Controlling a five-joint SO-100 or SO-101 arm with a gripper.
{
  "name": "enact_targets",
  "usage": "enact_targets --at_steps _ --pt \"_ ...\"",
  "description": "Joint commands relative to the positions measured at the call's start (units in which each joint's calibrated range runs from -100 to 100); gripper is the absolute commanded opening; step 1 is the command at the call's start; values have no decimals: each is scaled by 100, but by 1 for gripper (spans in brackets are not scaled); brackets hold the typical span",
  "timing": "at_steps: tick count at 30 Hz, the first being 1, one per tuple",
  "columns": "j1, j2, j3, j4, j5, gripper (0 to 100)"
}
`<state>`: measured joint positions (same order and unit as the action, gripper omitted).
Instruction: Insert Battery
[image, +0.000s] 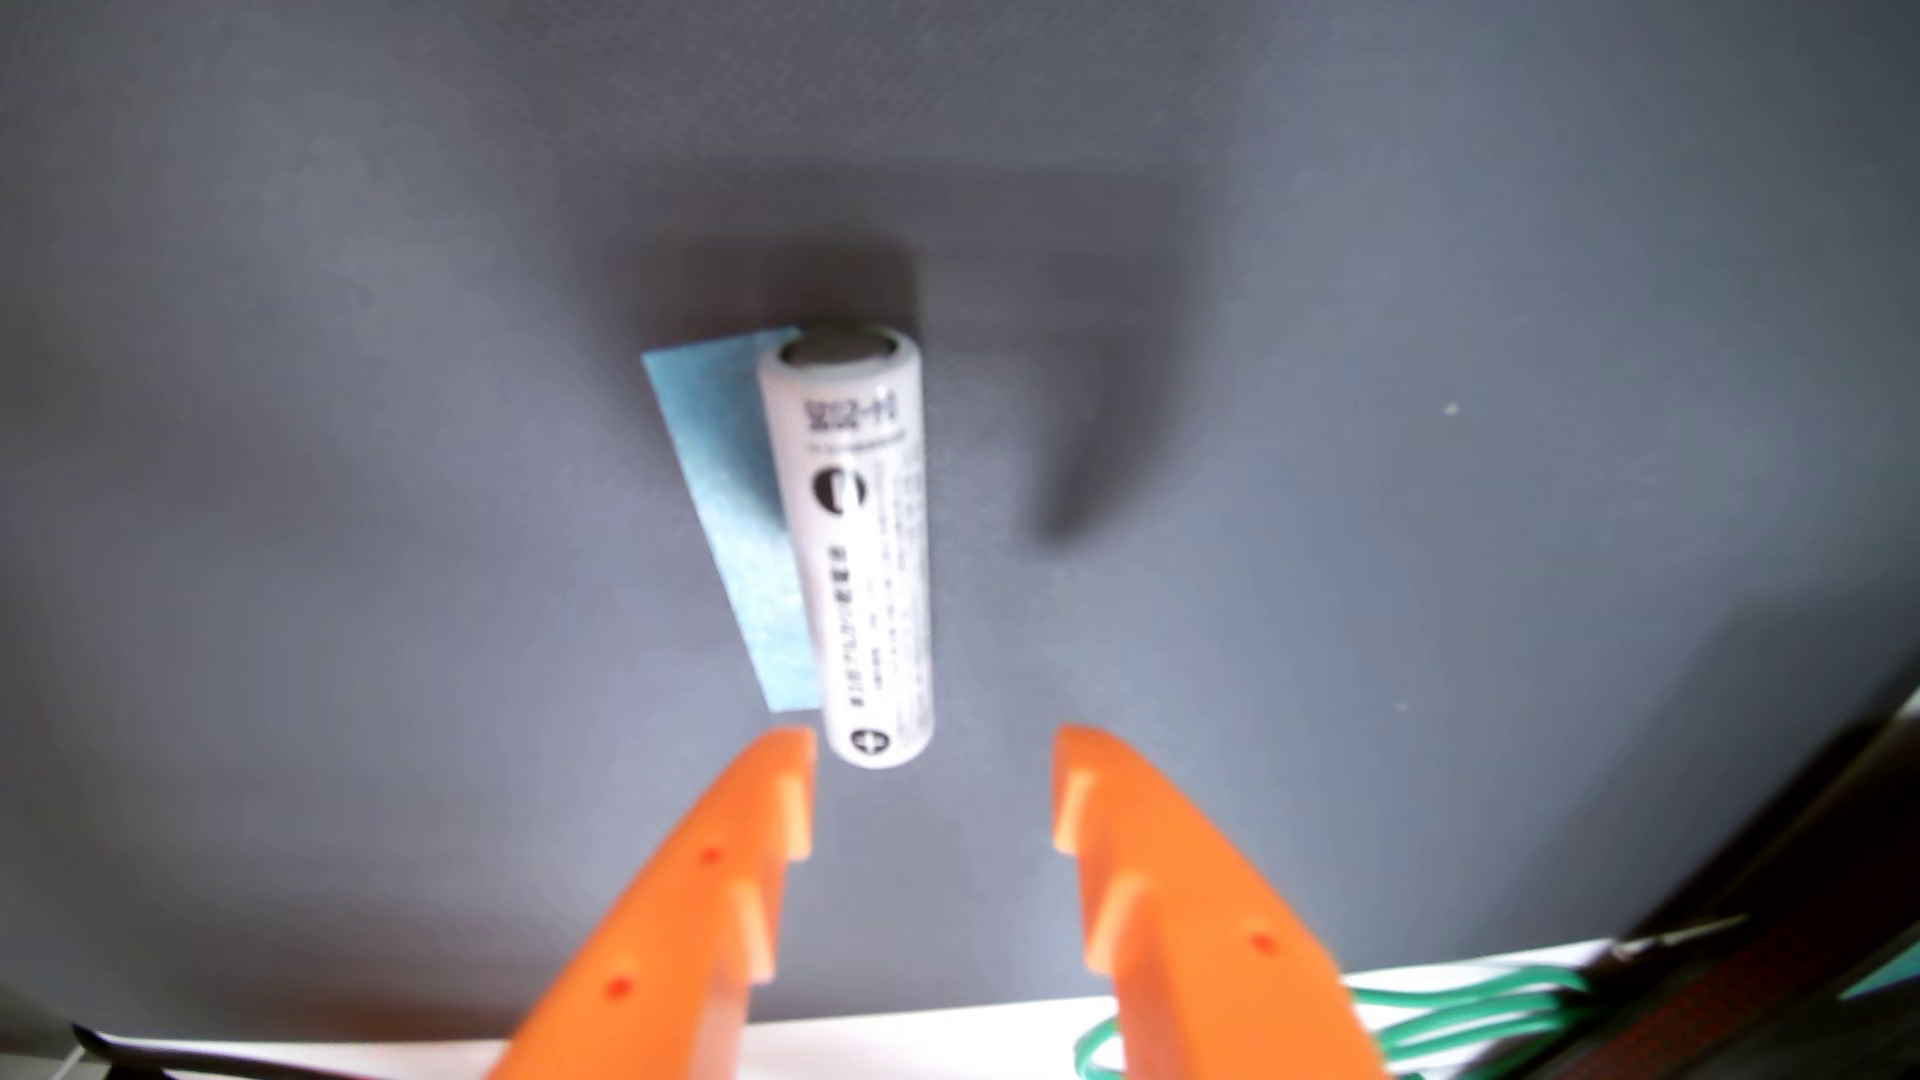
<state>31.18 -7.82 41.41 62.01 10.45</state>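
Two orange fingers (717, 883): spread wide — gripping nothing
Gripper (935, 753): tips just short of the battery's plus end
White cylindrical battery (857, 550): lying on blue tape (727, 488) — grey mat (312, 519) beneath

A gray mat (416, 519) covers most of the wrist view. A small blue strip of tape (727, 498) lies flat on it. At the bottom right, green wires (1475, 1013) curl over a white surface (914, 1044) beside the mat's edge.

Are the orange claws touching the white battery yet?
Not yet. In the wrist view the open gripper flanks the battery; the right finger is clearly apart, and the left fingertip sits just off its edge.
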Motion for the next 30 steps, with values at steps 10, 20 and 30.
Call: enact_targets --at_steps 10,20,30 --pt "212 503 -327 -20 16 14" --pt "129 569 -246 -37 93 14" --pt "106 578 6 -274 98 12"
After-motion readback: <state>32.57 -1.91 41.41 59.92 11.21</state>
